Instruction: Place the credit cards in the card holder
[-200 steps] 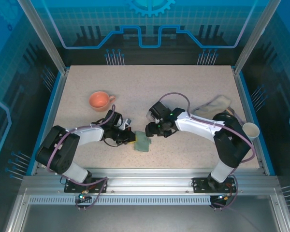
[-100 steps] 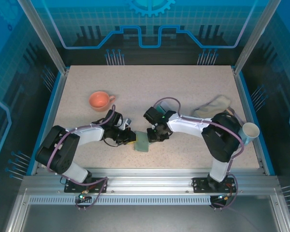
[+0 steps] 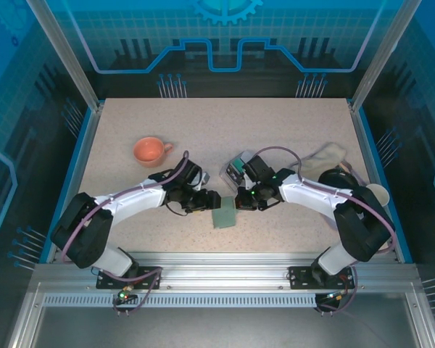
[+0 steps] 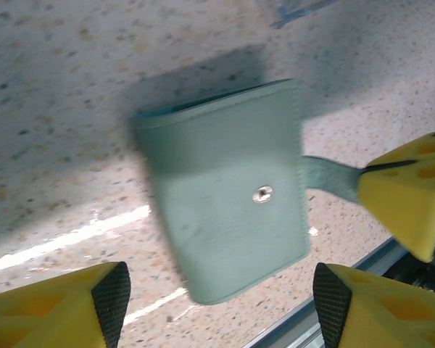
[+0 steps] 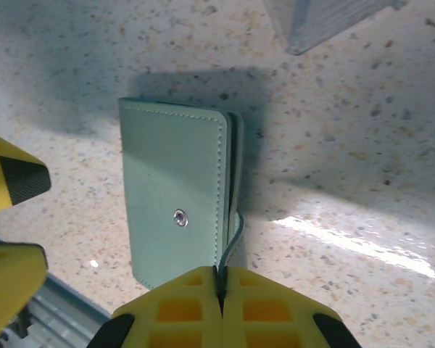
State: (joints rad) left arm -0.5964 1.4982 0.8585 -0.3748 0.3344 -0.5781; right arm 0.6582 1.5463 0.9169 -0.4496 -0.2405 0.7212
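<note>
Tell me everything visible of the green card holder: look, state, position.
The card holder is a small sage-green wallet, leather-like, with stitched edges and a round metal snap on its upper face. It is folded closed and lies on the speckled table, near its front edge. Its thin closure tab sticks out unfastened, pinched in the shut right pincer. The open left pincer is beside it, apparently without touching.
</note>
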